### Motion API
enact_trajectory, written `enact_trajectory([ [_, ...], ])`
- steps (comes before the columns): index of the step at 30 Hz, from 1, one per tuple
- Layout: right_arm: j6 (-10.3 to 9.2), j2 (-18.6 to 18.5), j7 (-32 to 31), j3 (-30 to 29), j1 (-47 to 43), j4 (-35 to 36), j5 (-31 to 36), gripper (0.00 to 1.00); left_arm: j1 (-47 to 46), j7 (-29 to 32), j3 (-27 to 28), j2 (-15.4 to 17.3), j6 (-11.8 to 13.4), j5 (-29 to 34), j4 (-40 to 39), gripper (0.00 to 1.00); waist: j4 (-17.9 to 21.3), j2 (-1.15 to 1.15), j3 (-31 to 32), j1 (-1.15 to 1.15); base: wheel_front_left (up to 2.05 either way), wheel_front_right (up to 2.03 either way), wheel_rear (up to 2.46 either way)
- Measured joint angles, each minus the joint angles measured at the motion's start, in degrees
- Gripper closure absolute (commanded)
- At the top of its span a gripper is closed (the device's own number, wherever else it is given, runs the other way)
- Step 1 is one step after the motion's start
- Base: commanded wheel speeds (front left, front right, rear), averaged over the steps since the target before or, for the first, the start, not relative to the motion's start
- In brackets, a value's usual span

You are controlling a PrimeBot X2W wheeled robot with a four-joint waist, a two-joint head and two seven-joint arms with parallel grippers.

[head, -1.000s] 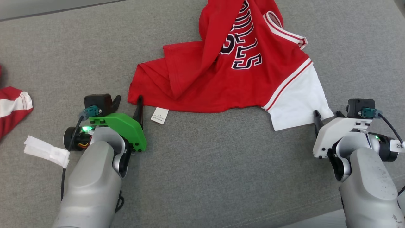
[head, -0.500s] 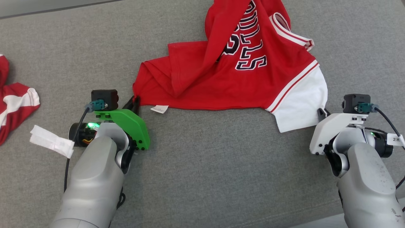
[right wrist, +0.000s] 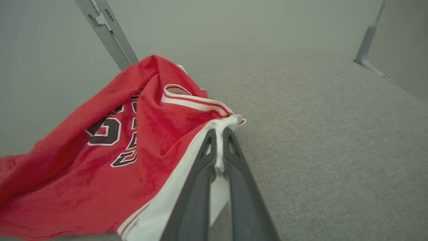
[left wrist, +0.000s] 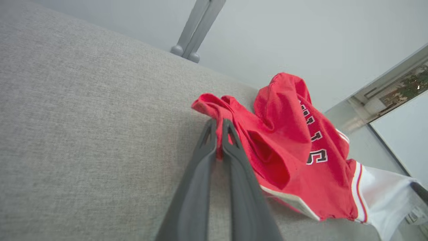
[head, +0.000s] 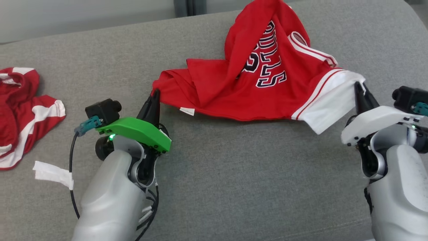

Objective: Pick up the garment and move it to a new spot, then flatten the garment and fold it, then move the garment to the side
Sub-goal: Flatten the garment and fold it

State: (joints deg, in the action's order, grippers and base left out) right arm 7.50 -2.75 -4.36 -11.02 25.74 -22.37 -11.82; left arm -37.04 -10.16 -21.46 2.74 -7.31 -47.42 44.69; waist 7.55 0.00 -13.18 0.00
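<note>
Red cloth with white trim, the garment lies across the far middle of the grey cushion, its lettered chest bunched up toward the back edge. We see the left forearm and the right forearm rising from the lower corners of the head view, wrists bent so the dark fingers point away from the robot and tilt slightly downward.

The left gripper, ahead of its green cover, has its 2 fingers pressed together on the red bottom corner of the garment. In the left wrist view we see cloth squeezed between the tips. The right gripper, ahead of a white cover, pinches the corner of the white panel the same way, with a strip of white fabric caught between its 2 fingers.

Between the 2 grips the hem sags in a shallow curve, and a small white label hangs from it near the left gripper. A crumpled red and white cloth lies at the far left of the cushion, well apart.
</note>
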Motion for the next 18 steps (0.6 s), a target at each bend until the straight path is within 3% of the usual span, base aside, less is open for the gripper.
enact_trajectory([
  [7, -0.01, -0.3, 1.1, -3.6, -3.2, 18.7, -2.2, 1.0, 3.9, 1.4, 0.5, 0.3, 0.0, -11.3, -16.2, 1.0, -2.6, 0.0, 3.4, 0.0, 0.0, 0.0, 0.0],
  [13, -0.01, -0.4, -0.4, -5.4, -3.6, 33.9, -1.3, 1.0, 6.4, 8.1, 1.0, 0.5, 0.0, -21.0, -30.7, 1.0, -4.8, 0.0, 5.3, 0.0, 0.0, 0.0, 0.0],
  [18, -0.01, -2.1, -4.7, -3.2, 0.2, 37.5, -0.2, 1.0, 3.8, 13.8, -0.2, 1.4, 2.8, -22.2, -37.0, 1.0, -5.8, 0.0, 4.3, 0.0, 0.0, 0.0, 0.0],
])
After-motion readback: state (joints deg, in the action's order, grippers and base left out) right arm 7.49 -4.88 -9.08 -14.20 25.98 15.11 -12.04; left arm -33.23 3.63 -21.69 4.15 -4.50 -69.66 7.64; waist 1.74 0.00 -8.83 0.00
